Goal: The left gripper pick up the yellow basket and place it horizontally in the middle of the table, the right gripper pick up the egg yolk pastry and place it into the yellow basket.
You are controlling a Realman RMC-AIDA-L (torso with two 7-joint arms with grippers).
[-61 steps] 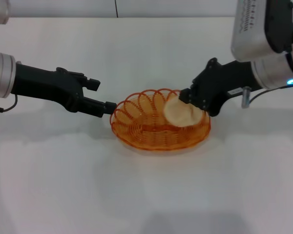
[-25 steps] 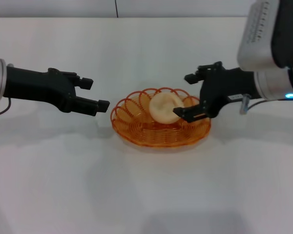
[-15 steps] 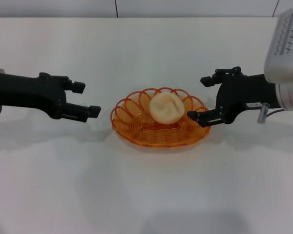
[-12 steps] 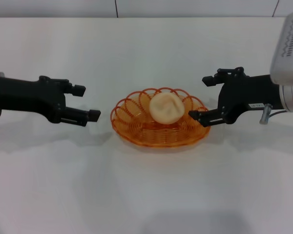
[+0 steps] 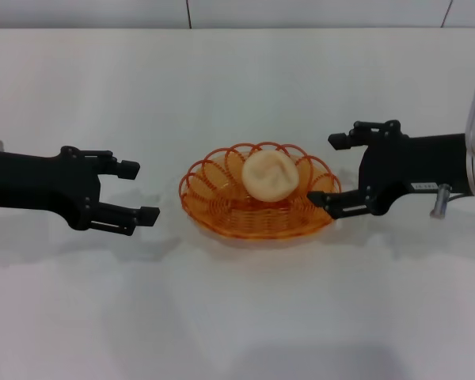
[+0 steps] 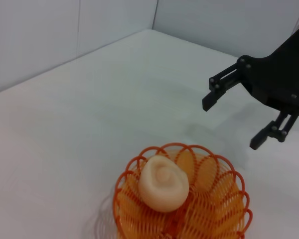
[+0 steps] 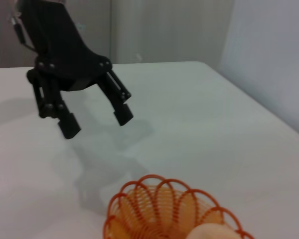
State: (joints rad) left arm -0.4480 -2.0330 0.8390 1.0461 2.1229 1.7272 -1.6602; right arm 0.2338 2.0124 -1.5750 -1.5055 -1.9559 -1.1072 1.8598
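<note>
While the egg yolk pastry (image 5: 270,176) sits inside the yellow basket (image 5: 222,207) at the middle of the white table (image 5: 237,317), both arms reach in slanting down from either side. Left gripper (image 5: 137,190) and right gripper (image 5: 328,169) hover beside the rim, fingers spread, holding nothing.

Glossy woven yellow basket (image 5: 222,210), matt egg yolk pastry (image 5: 270,176)

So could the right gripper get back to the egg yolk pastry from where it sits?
Probably yes: the right gripper is open beside the yellow basket, and nothing covers the egg yolk pastry.
</note>
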